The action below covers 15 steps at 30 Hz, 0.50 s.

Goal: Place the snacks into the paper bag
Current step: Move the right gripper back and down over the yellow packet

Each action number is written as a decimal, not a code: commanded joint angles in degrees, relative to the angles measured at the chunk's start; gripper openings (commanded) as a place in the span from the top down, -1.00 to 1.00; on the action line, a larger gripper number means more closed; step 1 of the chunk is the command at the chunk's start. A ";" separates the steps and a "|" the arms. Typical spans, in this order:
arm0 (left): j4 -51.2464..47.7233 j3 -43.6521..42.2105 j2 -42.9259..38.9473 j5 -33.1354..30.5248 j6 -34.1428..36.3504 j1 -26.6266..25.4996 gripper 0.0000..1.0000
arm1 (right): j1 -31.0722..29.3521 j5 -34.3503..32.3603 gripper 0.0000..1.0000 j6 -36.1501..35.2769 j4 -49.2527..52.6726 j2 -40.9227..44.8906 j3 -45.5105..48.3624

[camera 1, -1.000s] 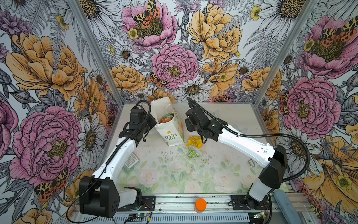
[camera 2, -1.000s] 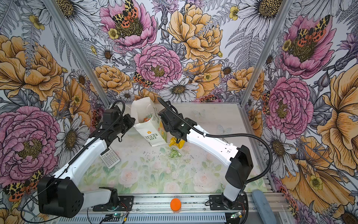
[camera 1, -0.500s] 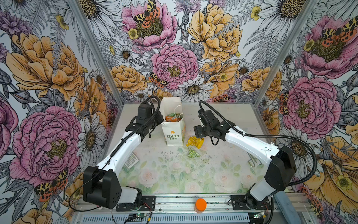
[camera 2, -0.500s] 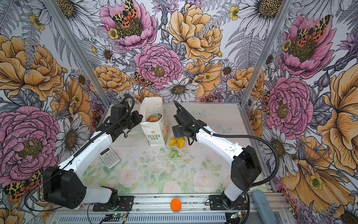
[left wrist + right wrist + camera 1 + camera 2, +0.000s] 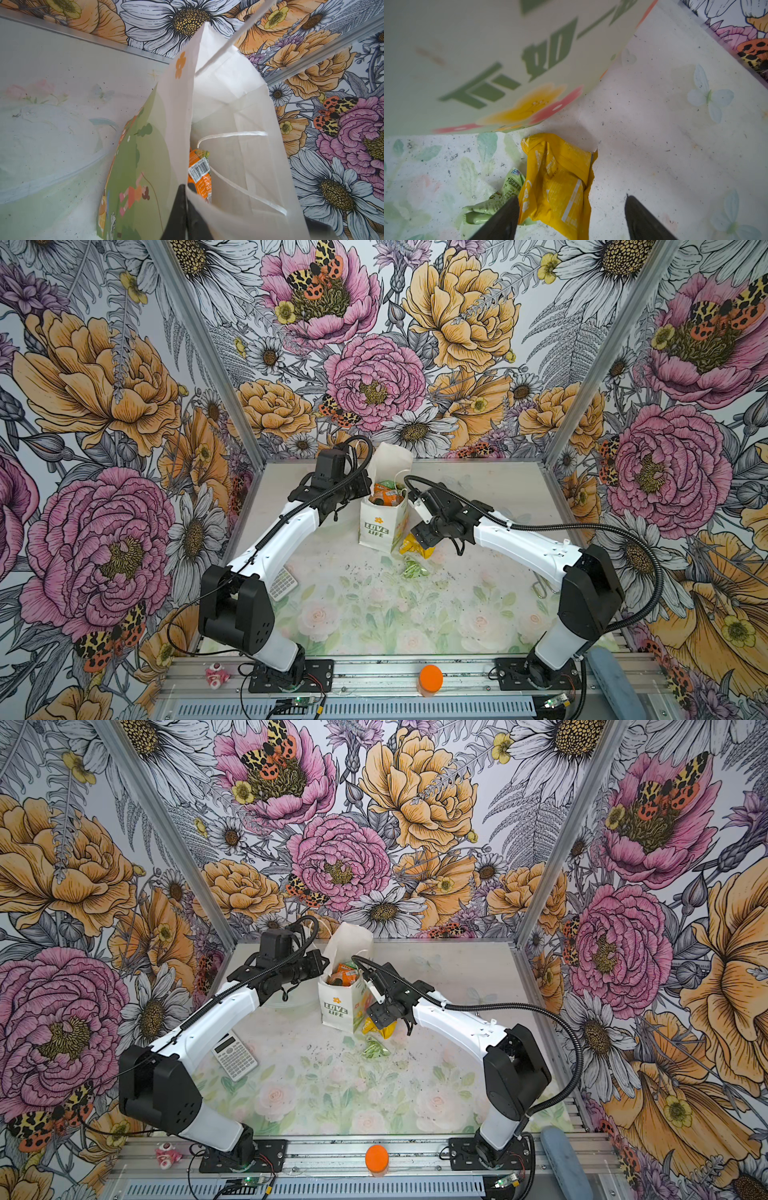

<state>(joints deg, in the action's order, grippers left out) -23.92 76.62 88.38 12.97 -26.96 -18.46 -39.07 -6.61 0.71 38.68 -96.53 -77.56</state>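
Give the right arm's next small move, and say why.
Probably lower the right gripper and close on the yellow packet. Its jaws stand open with the packet between them, on the table beside the bag, whose rim the left gripper pinches.

Both top views are looking down from high above the near edge toward the far wall, taking in the whole table (image 5: 498, 485) and both arms. The left wrist camera is peering at close range into the mouth of the paper bag (image 5: 228, 93), facing the far wall. The right wrist camera is pointing down, close over the yellow packet (image 5: 558, 178) beside the bag. All four views are sharing the bag.
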 commanded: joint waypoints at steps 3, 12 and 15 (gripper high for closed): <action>-2.53 -2.78 -0.83 2.50 0.62 2.71 1.00 | -0.13 3.10 -0.63 -4.22 -5.23 -2.11 1.67; -2.53 -6.84 -1.61 3.01 -0.80 4.62 1.00 | -0.13 8.30 -0.59 -7.28 -6.24 -4.97 2.67; -2.53 -7.45 -1.82 3.12 -0.81 5.31 1.00 | -0.13 10.13 -0.57 -7.38 -6.22 -5.33 3.49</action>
<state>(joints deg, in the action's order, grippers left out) -22.41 71.53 86.39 15.35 -27.27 -14.13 -39.07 0.47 -5.37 33.76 -101.08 -74.87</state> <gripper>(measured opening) 0.049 0.788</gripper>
